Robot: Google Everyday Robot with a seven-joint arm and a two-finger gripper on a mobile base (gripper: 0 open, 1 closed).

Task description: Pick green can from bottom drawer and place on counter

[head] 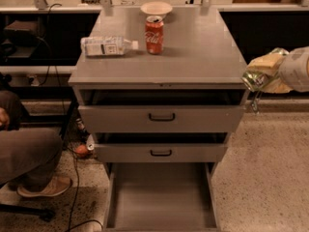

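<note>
The green can (pixel 254 79) hangs in the air just off the right front corner of the counter (pixel 198 52), at about counter height and tilted. My gripper (pixel 267 71) is shut on it, with pale fingers (pixel 265 62) wrapped over the can, and the arm enters from the right edge. The bottom drawer (pixel 161 195) is pulled out at the base of the cabinet and its flat grey floor is bare.
A red Coca-Cola can (pixel 154 34), a lying plastic bottle (pixel 107 46) and a pale bowl (pixel 156 7) sit on the counter's back left. The two upper drawers (pixel 161 117) stand slightly open. A seated person's leg (pixel 29 153) and cables are at the left.
</note>
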